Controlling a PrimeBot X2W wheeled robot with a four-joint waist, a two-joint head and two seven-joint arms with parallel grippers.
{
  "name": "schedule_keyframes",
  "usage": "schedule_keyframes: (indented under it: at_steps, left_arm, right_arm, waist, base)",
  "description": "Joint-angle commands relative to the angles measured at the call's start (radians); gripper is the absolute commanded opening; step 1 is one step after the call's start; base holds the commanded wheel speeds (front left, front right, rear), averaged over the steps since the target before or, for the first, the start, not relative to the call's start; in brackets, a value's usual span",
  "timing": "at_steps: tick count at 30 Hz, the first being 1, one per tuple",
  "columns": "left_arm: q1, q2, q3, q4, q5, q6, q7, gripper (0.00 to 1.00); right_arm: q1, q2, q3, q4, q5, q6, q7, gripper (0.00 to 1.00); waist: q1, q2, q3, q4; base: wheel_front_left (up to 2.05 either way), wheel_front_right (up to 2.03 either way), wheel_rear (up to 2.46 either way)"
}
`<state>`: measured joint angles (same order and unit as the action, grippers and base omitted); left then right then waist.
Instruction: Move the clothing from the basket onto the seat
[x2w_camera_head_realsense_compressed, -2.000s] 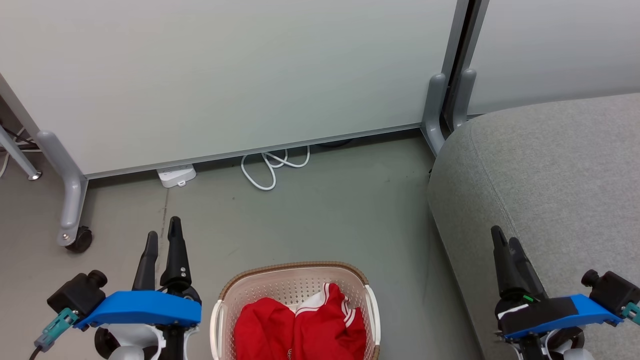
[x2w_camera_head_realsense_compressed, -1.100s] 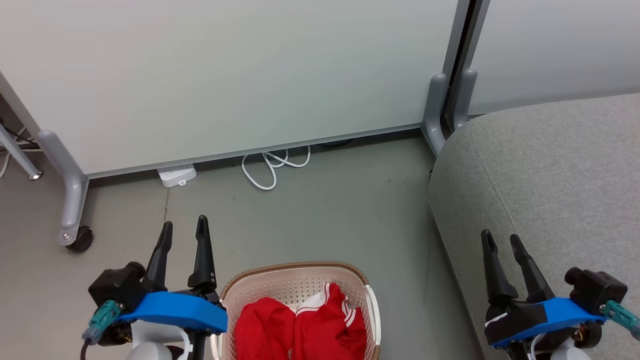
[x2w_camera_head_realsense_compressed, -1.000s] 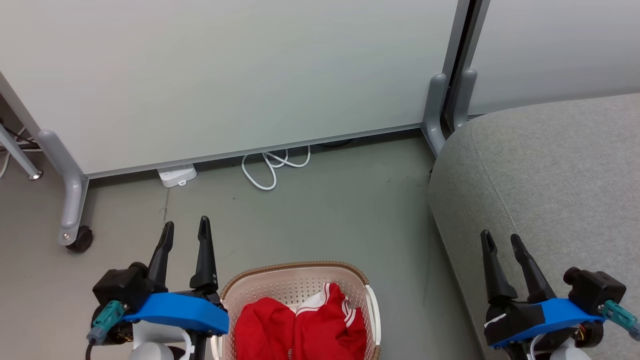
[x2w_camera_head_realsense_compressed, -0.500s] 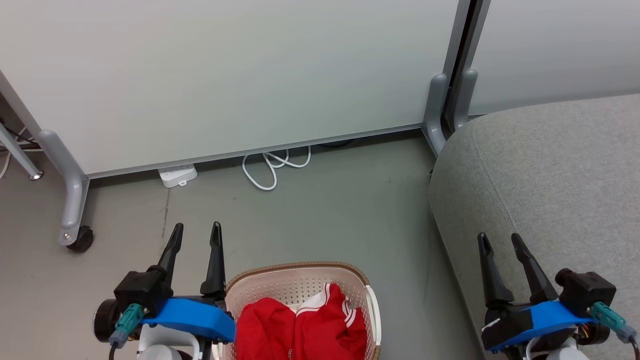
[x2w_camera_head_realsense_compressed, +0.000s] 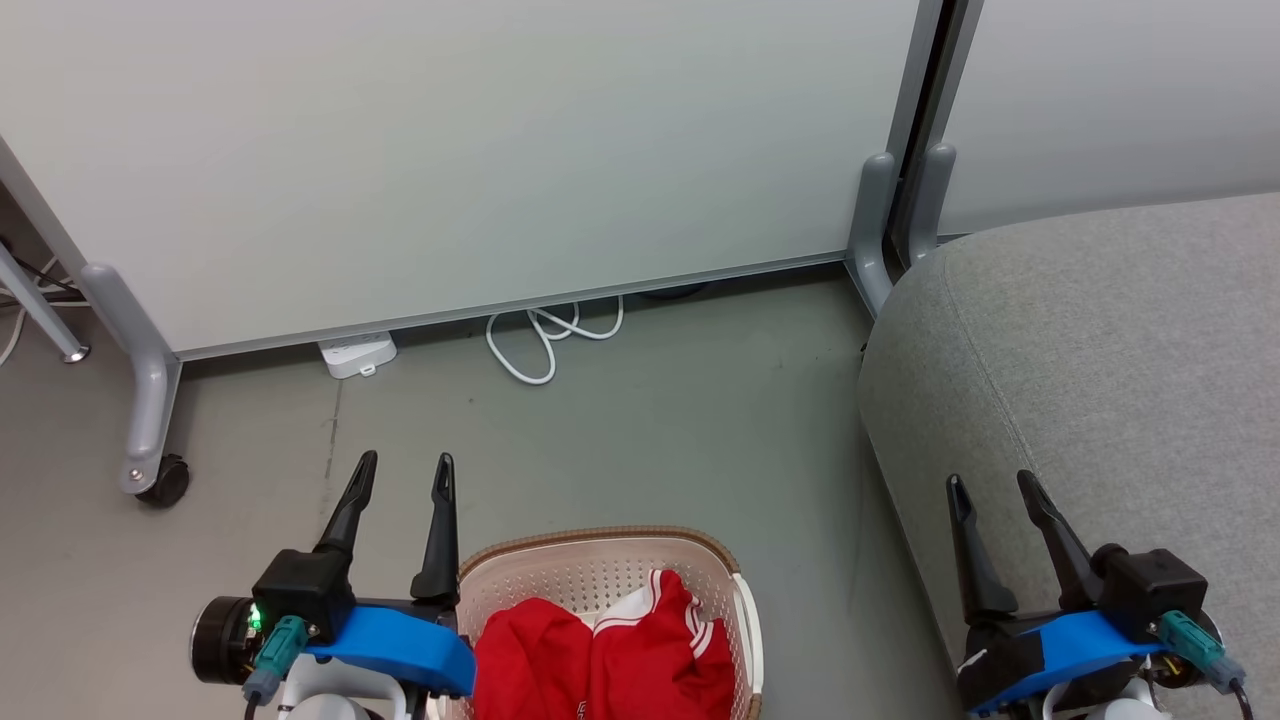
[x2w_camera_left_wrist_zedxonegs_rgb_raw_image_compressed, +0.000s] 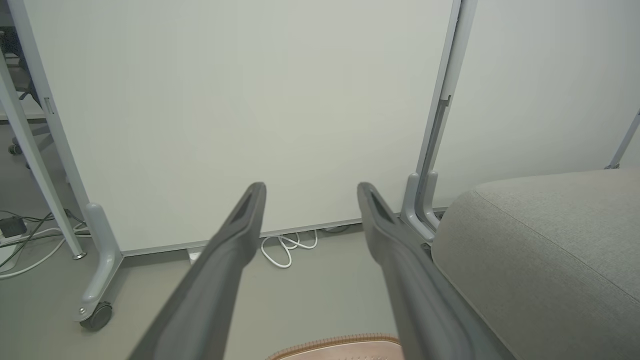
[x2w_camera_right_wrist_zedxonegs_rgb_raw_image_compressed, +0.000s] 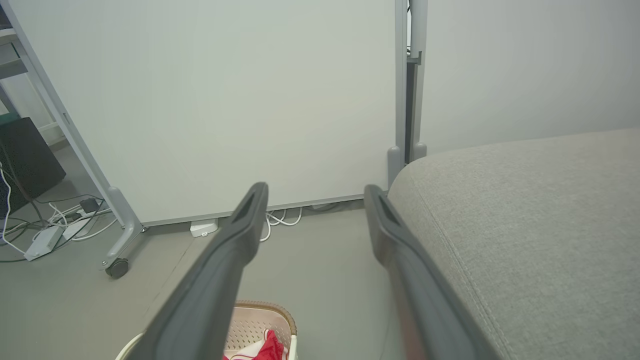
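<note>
Red clothing (x2w_camera_head_realsense_compressed: 610, 660) with white trim lies bunched in the cream basket (x2w_camera_head_realsense_compressed: 580, 560) with a brown rim, on the floor at the bottom centre of the head view. The grey seat (x2w_camera_head_realsense_compressed: 1100, 340) fills the right side. My left gripper (x2w_camera_head_realsense_compressed: 405, 470) stands open just left of the basket's rim, fingers pointing away and empty. Over the seat's near edge hovers my right gripper (x2w_camera_head_realsense_compressed: 990, 485), open and empty. The right wrist view catches the basket (x2w_camera_right_wrist_zedxonegs_rgb_raw_image_compressed: 260, 320) and a bit of red clothing (x2w_camera_right_wrist_zedxonegs_rgb_raw_image_compressed: 267, 347) below its open gripper (x2w_camera_right_wrist_zedxonegs_rgb_raw_image_compressed: 315, 192). The left wrist view shows its open gripper (x2w_camera_left_wrist_zedxonegs_rgb_raw_image_compressed: 310, 190), the basket's rim (x2w_camera_left_wrist_zedxonegs_rgb_raw_image_compressed: 335, 345) and the seat (x2w_camera_left_wrist_zedxonegs_rgb_raw_image_compressed: 545, 245).
A pale partition panel (x2w_camera_head_realsense_compressed: 450, 150) on grey wheeled legs (x2w_camera_head_realsense_compressed: 150, 400) stands behind the floor. A white power strip (x2w_camera_head_realsense_compressed: 357, 353) and a looped white cable (x2w_camera_head_realsense_compressed: 545, 340) lie at its foot. More cables (x2w_camera_right_wrist_zedxonegs_rgb_raw_image_compressed: 50, 225) lie at far left.
My left gripper has moved right and down, close to the basket's rim. My right gripper has turned, its fingers now spread. The camera has shifted a little.
</note>
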<state>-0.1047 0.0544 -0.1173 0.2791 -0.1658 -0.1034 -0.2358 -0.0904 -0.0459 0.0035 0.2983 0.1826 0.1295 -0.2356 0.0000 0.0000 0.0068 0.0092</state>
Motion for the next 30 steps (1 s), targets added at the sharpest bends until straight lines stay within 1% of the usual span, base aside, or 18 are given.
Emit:
schedule_keyframes:
  at_steps: [1, 14, 30]
  left_arm:
    - [-0.014, 0.000, -0.002, 0.000, 0.020, -0.002, -0.008, 1.00]
    - [-0.008, -0.003, 0.001, 0.028, 0.109, -0.008, -0.031, 1.00]
    - [-0.010, -0.004, 0.011, 0.061, 0.094, -0.011, -0.031, 1.00]
  right_arm:
    - [-0.007, -0.007, 0.001, 0.000, -0.019, 0.002, -0.007, 1.00]
    - [-0.011, -0.007, 0.001, 0.026, -0.112, 0.001, -0.032, 1.00]
    - [-0.012, -0.007, -0.011, 0.050, -0.096, 0.001, -0.031, 1.00]
  waist:
    - [0.0000, 0.0000, -0.001, 0.000]
    - [0.0000, 0.0000, -0.005, 0.002]
    - [0.0000, 0.0000, -0.010, 0.006]
  base:
    - [0.00, 0.00, 0.00]
    - [0.00, 0.00, 0.00]
    - [0.00, 0.00, 0.00]
